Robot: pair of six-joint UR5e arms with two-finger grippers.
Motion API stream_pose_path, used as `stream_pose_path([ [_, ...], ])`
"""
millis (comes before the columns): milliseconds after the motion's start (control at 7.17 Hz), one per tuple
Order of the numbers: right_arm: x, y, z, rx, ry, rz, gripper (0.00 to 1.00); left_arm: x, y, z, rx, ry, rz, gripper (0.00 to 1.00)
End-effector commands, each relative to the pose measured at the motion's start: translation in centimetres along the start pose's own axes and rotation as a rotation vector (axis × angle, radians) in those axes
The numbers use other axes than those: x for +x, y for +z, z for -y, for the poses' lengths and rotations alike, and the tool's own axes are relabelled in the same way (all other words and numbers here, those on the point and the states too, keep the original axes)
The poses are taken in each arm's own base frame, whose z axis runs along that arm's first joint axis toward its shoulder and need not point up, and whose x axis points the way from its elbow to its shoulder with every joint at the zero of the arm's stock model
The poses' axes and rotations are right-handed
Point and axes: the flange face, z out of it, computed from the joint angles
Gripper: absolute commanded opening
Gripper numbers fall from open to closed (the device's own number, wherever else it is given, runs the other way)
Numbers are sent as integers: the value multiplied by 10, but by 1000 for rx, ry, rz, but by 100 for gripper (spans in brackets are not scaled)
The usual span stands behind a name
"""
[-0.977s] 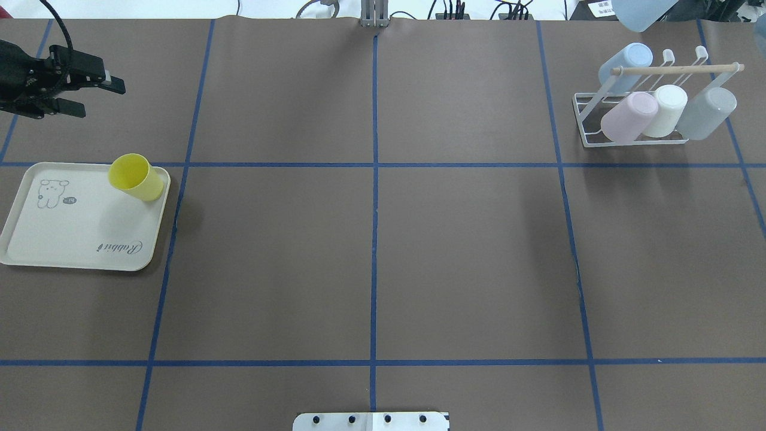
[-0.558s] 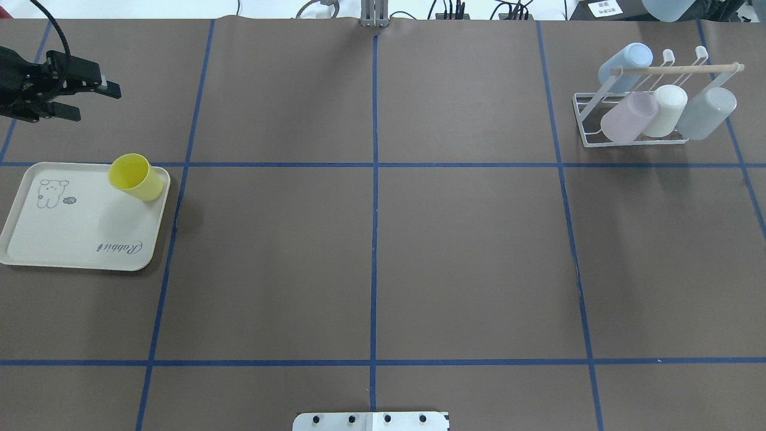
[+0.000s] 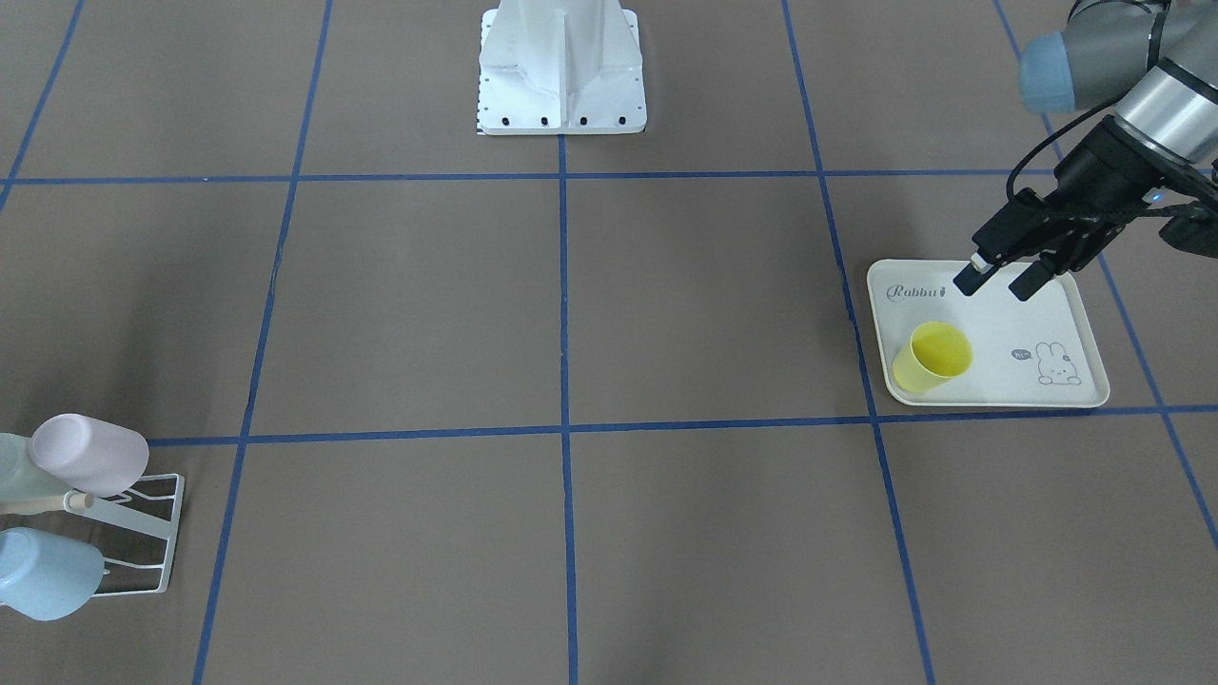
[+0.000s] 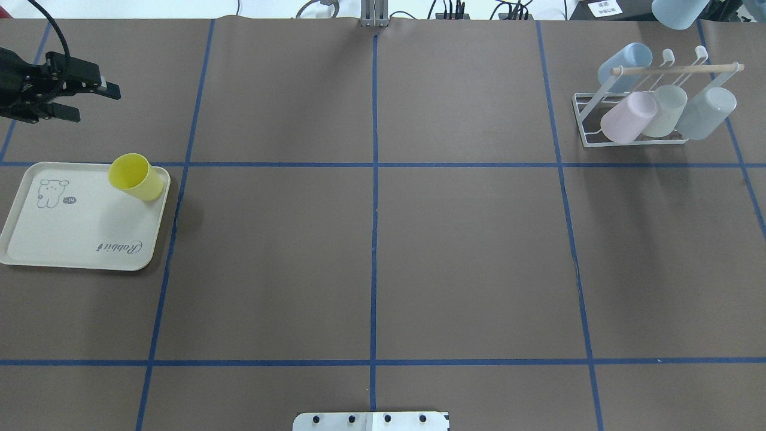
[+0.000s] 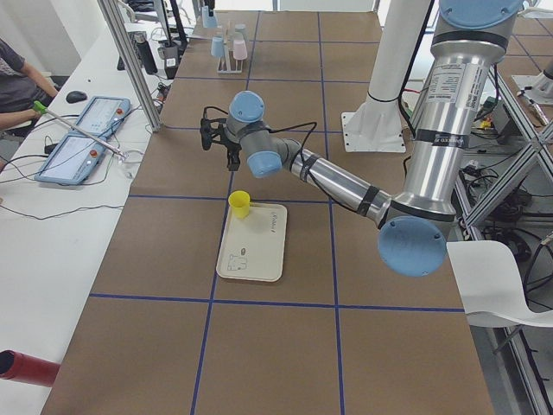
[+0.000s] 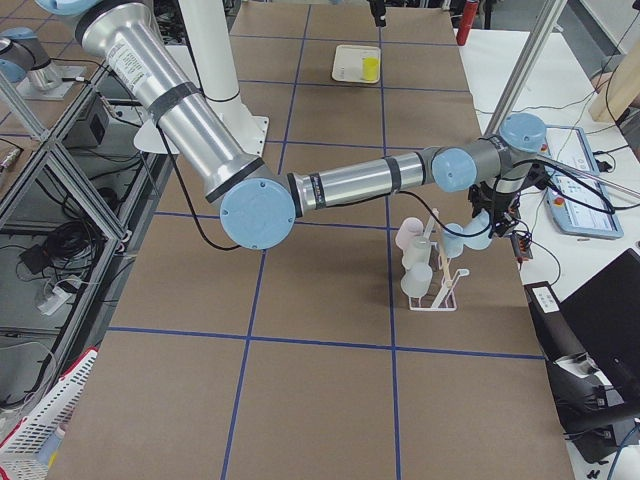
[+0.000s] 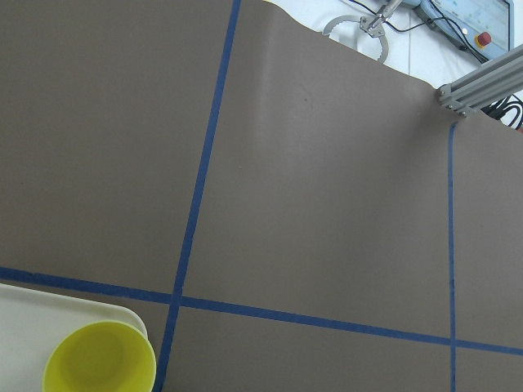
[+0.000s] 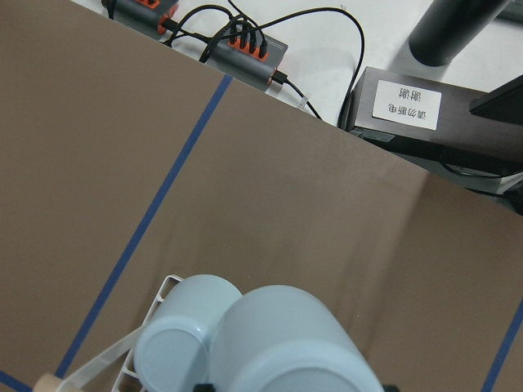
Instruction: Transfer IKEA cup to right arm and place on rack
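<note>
A light-blue cup (image 8: 286, 335) fills the bottom of the right wrist view, and my right gripper (image 8: 294, 385) is shut on it. It hangs just above and beyond the white wire rack (image 4: 634, 142) at the far right, showing at the top edge of the overhead view as the cup (image 4: 679, 11). The rack holds several pastel cups under its wooden rod (image 4: 676, 69). A yellow cup (image 4: 136, 177) stands upright on the cream rabbit tray (image 4: 72, 239). My left gripper (image 4: 93, 103) hovers open and empty beyond the tray, apart from the yellow cup (image 3: 933, 357).
The robot's white base (image 3: 561, 67) stands at the near middle edge. Cables and a power strip (image 8: 245, 49) lie past the table's far edge. A person and two tablets (image 5: 82, 138) are at a side bench.
The light-blue cup in the right gripper has drifted rightward along the top edge of the overhead view. The left gripper backed slightly left, then held still.
</note>
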Motion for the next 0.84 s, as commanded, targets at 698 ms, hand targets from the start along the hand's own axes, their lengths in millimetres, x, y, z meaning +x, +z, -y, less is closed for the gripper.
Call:
stream_pose_path([
  [698,2,31,-13,-45,-21,7,46,2,-3,-1,3,4,-5,100],
])
